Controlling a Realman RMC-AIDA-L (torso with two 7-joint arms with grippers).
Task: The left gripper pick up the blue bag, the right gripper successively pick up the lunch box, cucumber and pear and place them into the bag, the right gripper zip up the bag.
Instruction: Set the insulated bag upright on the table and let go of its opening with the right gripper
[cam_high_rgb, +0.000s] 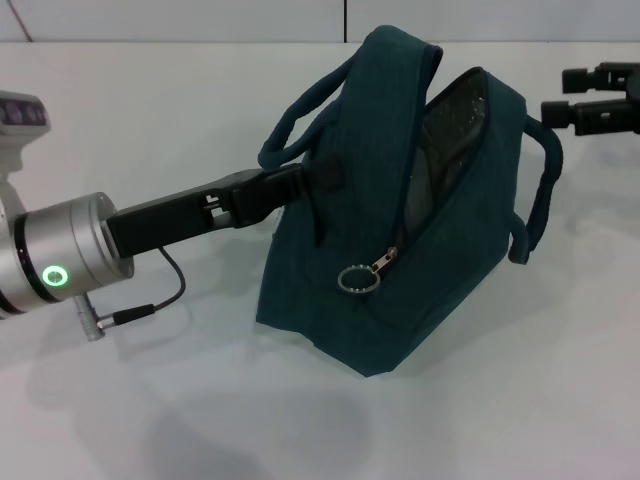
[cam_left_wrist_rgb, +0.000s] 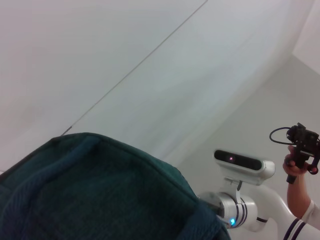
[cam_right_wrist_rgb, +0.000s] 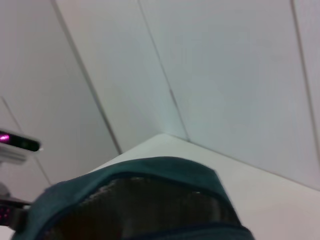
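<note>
The large dark teal-blue fabric bag stands on the white table, near the middle of the head view, and it leans toward the robot's right side. Its mouth is partly open along the top and the right side, so a strip of the silver foil lining shows inside. I cannot tell what lies in the bag, because the opening is dark. The zipper slider with its metal ring pull hangs on the front face of the bag, at the lower end of the open zipper line. One loop handle rises on the left side of the bag, and the other loop handle hangs down on the right side.

The left gripper reaches in from the left, high over the table, and its black fingers are closed on the fabric at the upper left side of the bag, just below the left handle. In the left wrist view the teal fabric fills the lower part of the picture, very near to the camera.

The right gripper is at the far right edge of the head view, behind the bag and apart from it. Only part of it shows, and its fingers are open. The right wrist view looks on the open rim of the bag with the foil lining under it.
</note>
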